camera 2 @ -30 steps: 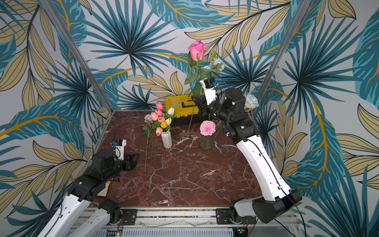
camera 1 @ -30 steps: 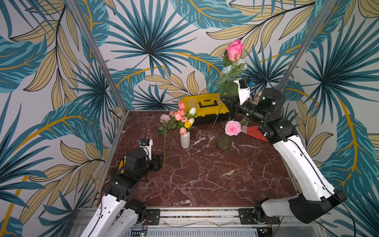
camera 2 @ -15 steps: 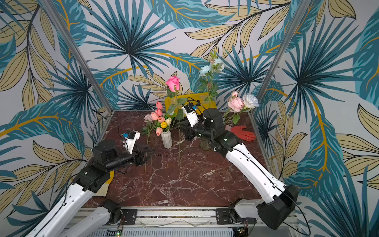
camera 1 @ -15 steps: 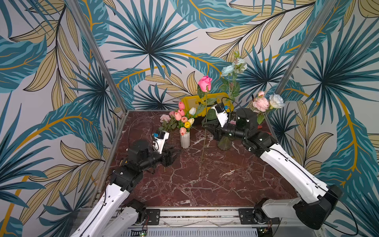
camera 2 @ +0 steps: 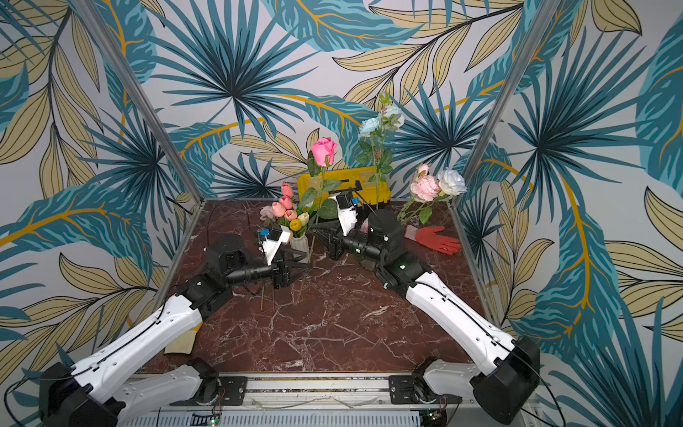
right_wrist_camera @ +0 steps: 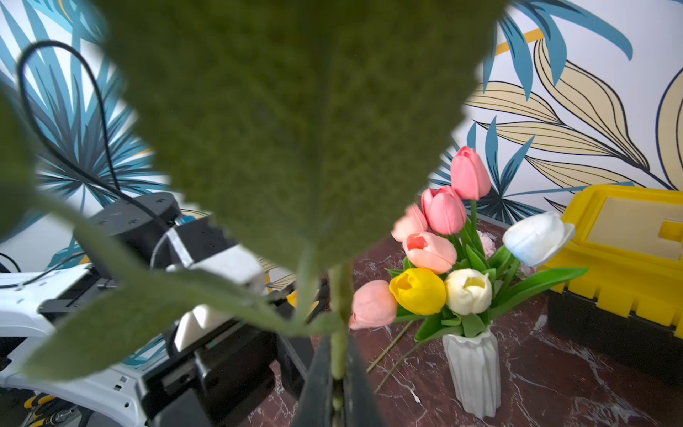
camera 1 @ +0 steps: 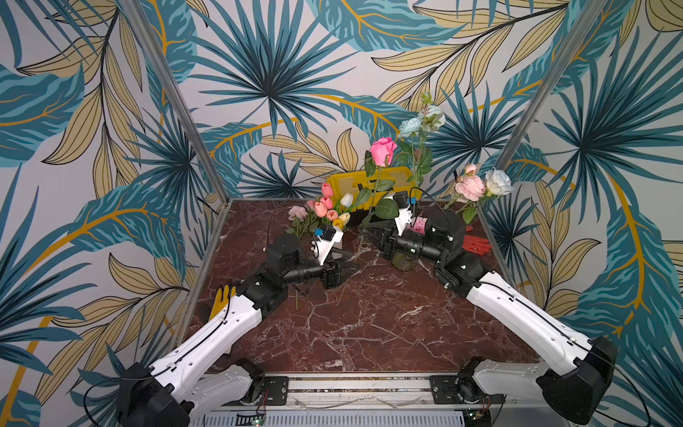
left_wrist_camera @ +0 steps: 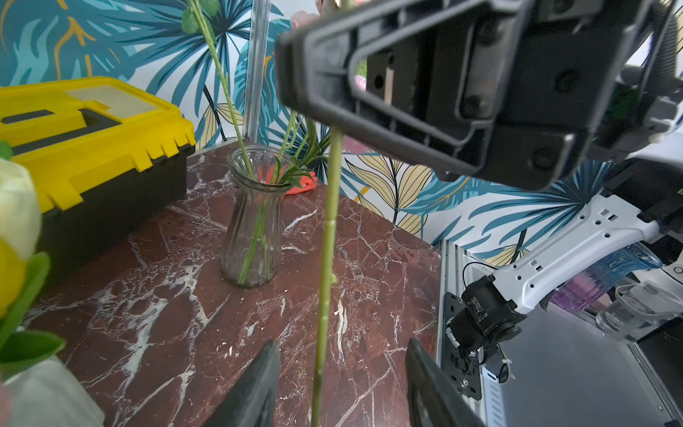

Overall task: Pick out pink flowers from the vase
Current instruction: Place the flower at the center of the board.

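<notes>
My right gripper point(camera 1: 366, 232) point(right_wrist_camera: 337, 356) is shut on the green stem of a hot-pink rose point(camera 1: 383, 151) point(camera 2: 323, 149), which it holds upright over the table's middle. My left gripper point(camera 1: 349, 264) point(left_wrist_camera: 340, 345) is open, and the lower stem point(left_wrist_camera: 325, 281) passes between its jaws without touching them. The glass vase point(left_wrist_camera: 255, 222) holds several green stems: pale blue flowers point(camera 1: 410, 127), a pale pink peony point(camera 1: 470, 186) and a white rose point(camera 1: 499, 181). A pink carnation point(camera 1: 419, 224) shows behind my right wrist. Two pale pink roses lie on the table.
A white vase point(right_wrist_camera: 473, 369) of pink, yellow and white tulips point(right_wrist_camera: 443, 210) stands by the left gripper. A yellow toolbox point(camera 1: 369, 185) sits at the back wall. A red glove point(camera 2: 436, 238) lies at the right and a yellow glove point(camera 1: 221, 301) at the left edge.
My right arm has brought the hot-pink rose down and to the left, toward the table's middle. My left arm has reached forward, and its open jaws now stand around the stem.
</notes>
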Available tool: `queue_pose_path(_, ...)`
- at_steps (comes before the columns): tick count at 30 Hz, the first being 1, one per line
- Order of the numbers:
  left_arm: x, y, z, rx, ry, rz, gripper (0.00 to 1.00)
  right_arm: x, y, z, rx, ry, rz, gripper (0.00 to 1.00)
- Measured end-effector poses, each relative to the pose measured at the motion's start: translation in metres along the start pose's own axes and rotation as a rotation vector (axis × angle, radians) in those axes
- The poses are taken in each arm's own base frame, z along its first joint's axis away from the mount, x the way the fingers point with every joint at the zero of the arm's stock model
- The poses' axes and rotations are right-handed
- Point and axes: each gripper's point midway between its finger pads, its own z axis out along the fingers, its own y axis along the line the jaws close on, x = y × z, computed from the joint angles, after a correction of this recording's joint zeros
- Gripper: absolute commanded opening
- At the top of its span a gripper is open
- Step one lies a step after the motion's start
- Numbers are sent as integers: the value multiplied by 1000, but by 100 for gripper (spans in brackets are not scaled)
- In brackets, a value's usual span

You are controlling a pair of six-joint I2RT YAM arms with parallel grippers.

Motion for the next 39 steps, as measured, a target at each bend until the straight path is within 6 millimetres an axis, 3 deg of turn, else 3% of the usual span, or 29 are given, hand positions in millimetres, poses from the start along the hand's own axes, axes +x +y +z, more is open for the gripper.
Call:
queue_pose_path(6, -9, -1, 4, 9, -16, 20, 30, -2, 8, -2, -21, -10, 5, 0)
queue_pose_path(12, -19, -5, 3, 19, -40, 43, 18, 2, 9, -3, -23, -5, 7, 0)
queue_pose_path(16, -19, -6, 3, 24, -40, 54, 0, 5, 9, -2, -24, 0, 13, 0)
queue_pose_path(22, -19, -8, 3, 31, -37, 59, 0, 6, 10, -1, -22, -6, 17, 0)
queue_pose_path(26, -22, -6, 0, 6, -50, 72, 0, 6, 12, 0, -17, -8, 15, 29)
queue_pose_path(29, -32, -5, -9, -25, -84, 91, 0, 7, 15, 0, -17, -8, 10, 41)
queue_pose_path(35, -64, 15, -52, -152, -203, 83, 0, 2, 19, -15, -2, -37, -16, 47)
queue_pose_path(39, -72, 37, -84, -292, -274, 40, 0, -7, 23, -29, 20, -63, -54, 48)
